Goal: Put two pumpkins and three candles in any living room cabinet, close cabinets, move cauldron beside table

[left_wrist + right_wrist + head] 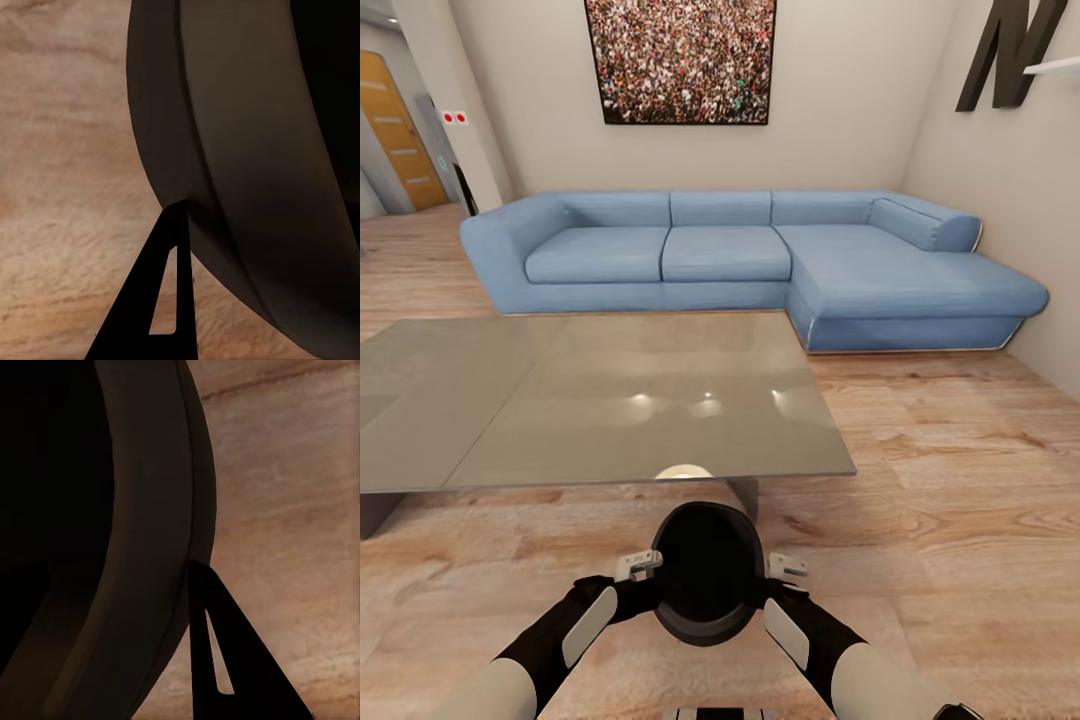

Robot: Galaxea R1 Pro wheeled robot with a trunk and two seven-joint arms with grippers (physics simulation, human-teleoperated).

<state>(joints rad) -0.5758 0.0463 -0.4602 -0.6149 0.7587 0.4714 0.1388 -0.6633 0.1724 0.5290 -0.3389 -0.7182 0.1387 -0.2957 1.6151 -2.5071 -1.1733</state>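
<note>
Black cauldron [707, 572] clamped at its rim between left gripper [640, 566] and right gripper [786, 567], above wood floor [920, 480]; just off the table [590, 400] near edge

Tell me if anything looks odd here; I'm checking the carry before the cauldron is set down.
Nothing looks spilled or damaged. The one unusual sight: the black cauldron is held between the left gripper and the right gripper, above the wood floor, near the front edge of the grey coffee table. The blue sofa looks tidy.
</note>
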